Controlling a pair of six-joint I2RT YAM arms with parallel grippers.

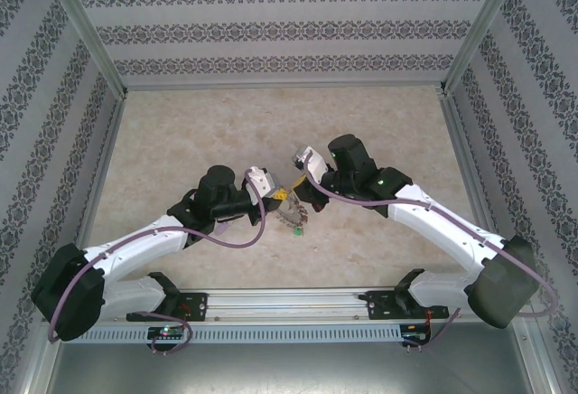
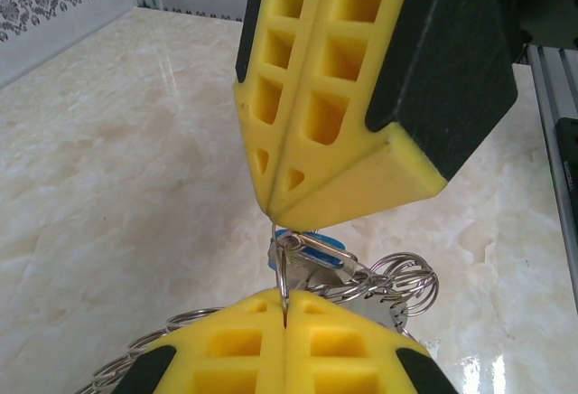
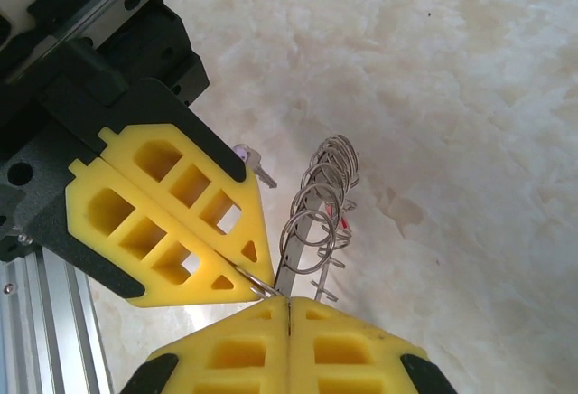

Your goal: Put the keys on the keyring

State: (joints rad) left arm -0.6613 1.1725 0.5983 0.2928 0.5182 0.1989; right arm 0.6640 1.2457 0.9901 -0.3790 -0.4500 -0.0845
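Over the marble table's middle, the grey keyring hangs between both grippers. My left gripper and right gripper meet tip to tip above it. In the left wrist view, my left gripper is shut on one thin wire loop. The right gripper pinches that loop's top. A blue key hangs just behind, beside more loops. In the right wrist view, my right gripper is shut where the left gripper grips the loop. The keyring stands edge-on. A lilac key and a red key show beside it.
A metal rail carries both arm bases along the near edge. Patterned walls with aluminium posts close the table on three sides. Bare marble stretches beyond the grippers.
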